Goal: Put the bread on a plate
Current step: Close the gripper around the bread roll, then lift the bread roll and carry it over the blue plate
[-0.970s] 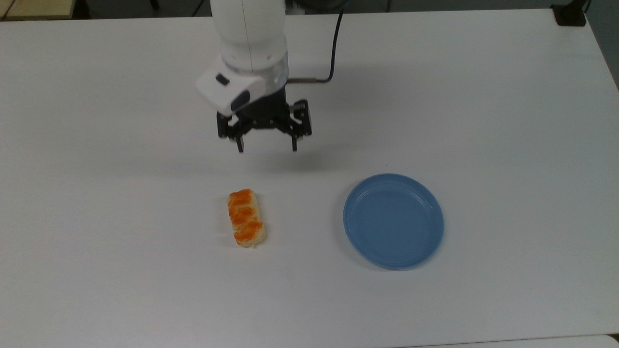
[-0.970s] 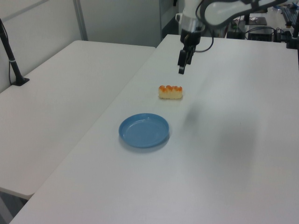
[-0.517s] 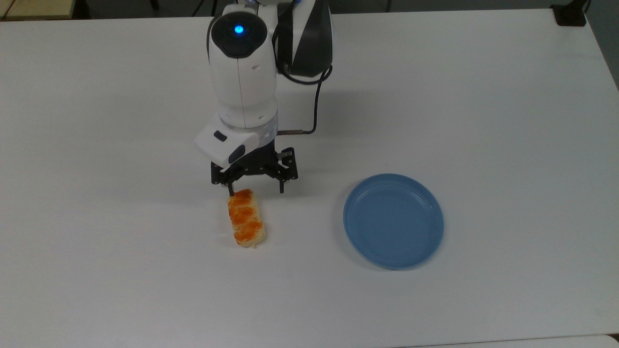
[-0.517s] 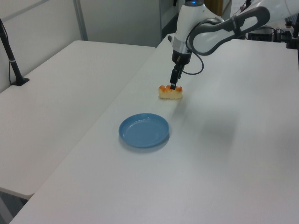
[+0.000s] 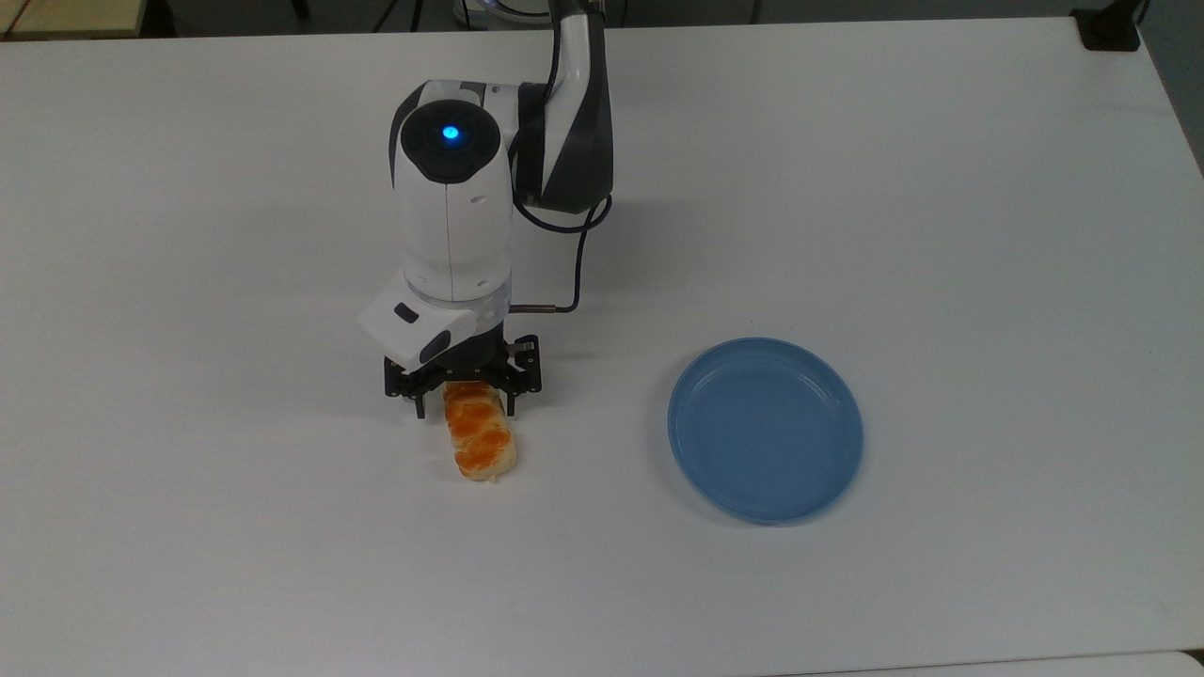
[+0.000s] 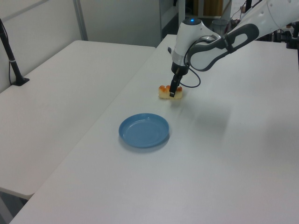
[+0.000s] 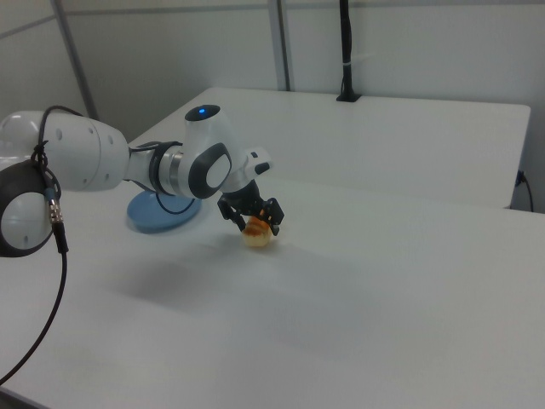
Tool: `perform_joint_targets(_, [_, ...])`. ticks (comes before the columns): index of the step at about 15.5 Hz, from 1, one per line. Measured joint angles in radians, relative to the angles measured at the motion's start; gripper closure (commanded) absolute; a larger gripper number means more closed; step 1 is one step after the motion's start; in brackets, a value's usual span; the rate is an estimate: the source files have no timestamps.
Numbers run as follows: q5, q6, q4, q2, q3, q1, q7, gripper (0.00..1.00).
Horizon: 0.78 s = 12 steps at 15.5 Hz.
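The bread [image 5: 482,444] is a small braided bun with an orange-brown top, lying on the white table [image 5: 235,527] left of centre in the top view. My gripper [image 5: 464,406] hangs low over the bun's far end, open, with one finger on each side of it. In the left view the gripper [image 6: 172,93] stands in front of the bread [image 6: 163,92]. In the right view the gripper [image 7: 254,226] straddles the bread [image 7: 258,237]. The light-blue plate [image 5: 764,428] lies bare, well to the top view's right of the bun; the plate [image 6: 144,130] is nearer the left view's camera.
A dark cable [image 5: 574,273] loops off the arm's wrist above the table. A second white table [image 6: 60,84] stands beside this one, with a black post [image 6: 11,60] clamped at its edge. The plate [image 7: 157,217] is partly hidden behind the arm in the right view.
The arm has come forward and down from the back of the table. The open gripper has dropped from above the table to around the bun's far end. Bread and plate have not moved.
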Motion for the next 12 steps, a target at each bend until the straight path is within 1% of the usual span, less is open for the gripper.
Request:
perform_joint_targets(1, [0.0, 0.003, 0.003, 0.007, 0.0, 0.002, 0.0, 0.36])
perform_joint_targets(2, [0.0, 0.004, 0.006, 0.013, 0.0, 0.007, 0.0, 0.39])
perform_joint_targets(5, [0.0, 0.005, 0.022, 0.018, 0.0, 0.027, 0.023, 0.43])
perform_joint_targets(10, [0.0, 0.005, 0.064, 0.008, 0.001, 0.056, 0.072, 0.42])
perform_joint_targets(12, [0.001, 0.005, 0.079, -0.008, 0.004, 0.082, 0.108, 0.42])
